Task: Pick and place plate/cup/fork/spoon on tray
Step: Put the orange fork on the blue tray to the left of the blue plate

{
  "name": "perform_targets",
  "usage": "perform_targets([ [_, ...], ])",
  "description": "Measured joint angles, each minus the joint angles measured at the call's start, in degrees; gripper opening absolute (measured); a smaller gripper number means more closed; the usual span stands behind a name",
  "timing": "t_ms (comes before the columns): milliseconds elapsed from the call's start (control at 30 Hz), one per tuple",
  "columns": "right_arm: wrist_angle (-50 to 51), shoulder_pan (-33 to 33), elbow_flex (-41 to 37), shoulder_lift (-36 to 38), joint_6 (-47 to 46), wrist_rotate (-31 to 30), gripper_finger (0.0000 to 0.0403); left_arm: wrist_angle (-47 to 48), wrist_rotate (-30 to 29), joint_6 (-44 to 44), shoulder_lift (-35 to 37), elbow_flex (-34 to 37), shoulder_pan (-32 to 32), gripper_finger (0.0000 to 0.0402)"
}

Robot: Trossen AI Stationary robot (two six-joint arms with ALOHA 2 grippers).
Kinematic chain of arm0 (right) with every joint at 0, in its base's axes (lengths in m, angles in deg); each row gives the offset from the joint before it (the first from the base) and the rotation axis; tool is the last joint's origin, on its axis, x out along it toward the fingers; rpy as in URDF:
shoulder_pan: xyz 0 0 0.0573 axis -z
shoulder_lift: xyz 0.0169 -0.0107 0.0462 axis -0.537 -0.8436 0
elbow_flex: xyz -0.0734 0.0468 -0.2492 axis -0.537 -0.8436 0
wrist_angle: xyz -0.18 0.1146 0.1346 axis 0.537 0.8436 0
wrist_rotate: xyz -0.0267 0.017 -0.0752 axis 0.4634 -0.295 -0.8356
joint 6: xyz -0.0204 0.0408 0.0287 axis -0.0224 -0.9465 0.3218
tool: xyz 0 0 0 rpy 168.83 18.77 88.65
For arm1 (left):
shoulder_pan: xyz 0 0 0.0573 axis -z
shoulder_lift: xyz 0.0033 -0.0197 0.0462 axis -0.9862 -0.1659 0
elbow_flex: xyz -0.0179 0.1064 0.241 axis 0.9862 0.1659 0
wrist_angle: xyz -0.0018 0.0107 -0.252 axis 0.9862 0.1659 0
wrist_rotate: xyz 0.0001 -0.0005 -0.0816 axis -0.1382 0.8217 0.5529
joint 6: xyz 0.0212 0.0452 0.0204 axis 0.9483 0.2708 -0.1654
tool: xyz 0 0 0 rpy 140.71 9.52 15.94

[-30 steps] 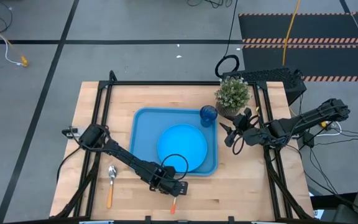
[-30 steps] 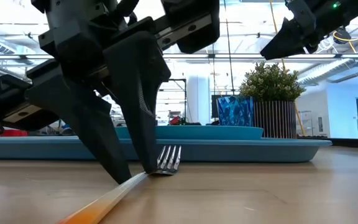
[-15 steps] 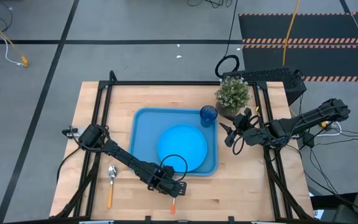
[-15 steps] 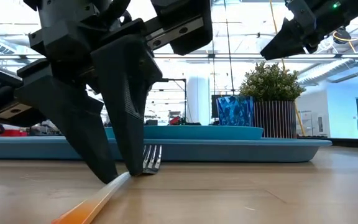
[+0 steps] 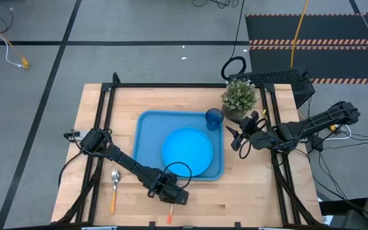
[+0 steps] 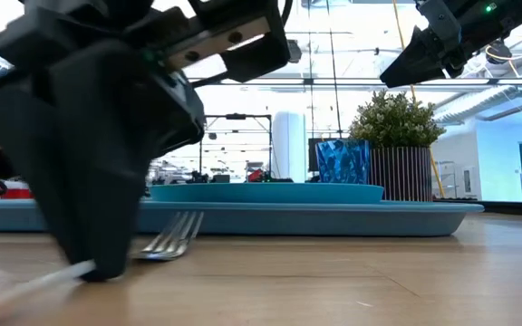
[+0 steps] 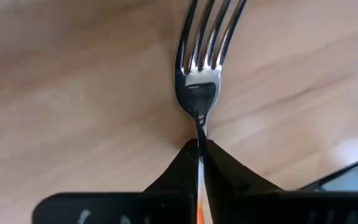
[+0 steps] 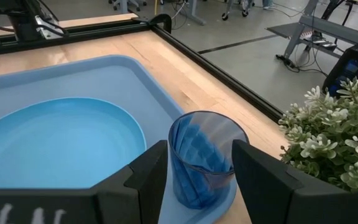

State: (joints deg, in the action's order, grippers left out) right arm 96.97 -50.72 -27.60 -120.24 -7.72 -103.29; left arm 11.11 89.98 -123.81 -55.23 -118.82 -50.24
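Left gripper [image 7: 199,163] has clamped fork [image 7: 202,59] beside tray [image 5: 147,121] rim.

Fork [image 7: 199,68] neck held between left hand [image 7: 199,163] fingers

Robotics lab: framed workbench [image 5: 190,198], taped concrete floor [image 5: 139,38], loose cables [image 5: 5,38].

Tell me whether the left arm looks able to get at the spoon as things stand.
Probably not right away. The left pincer is shut on the fork, so it is occupied. The spoon lies on bare table beside that arm, outside the tray, with nothing on or over it.
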Motion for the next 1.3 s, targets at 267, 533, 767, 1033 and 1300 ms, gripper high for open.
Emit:
perform_targets([
  [267,-0.2,0.0,0.0,0.0,0.4,1.7,0.0174,0.3,3.7,1.6,1.0,0.2,0.3,0.0010],
  [533,-0.2,0.0,0.0,0.0,0.4,1.6,0.0174,6.1,2.1,2.0,5.8,0.7,0.5,0.0009],
  [767,-0.2,0.0,0.0,0.0,0.4,1.5,0.0174,10.5,-6.0,2.3,13.2,0.5,0.8,0.0008],
  [1033,-0.2,0.0,0.0,0.0,0.8,1.5,0.0174,29.1,-8.2,3.7,19.5,0.3,-1.0,0.0008],
  [1300,-0.1,0.0,0.0,0.0,1.3,3.1,0.0174,40.9,-14.1,13.5,23.4,0.3,-10.4,0.0008],
])
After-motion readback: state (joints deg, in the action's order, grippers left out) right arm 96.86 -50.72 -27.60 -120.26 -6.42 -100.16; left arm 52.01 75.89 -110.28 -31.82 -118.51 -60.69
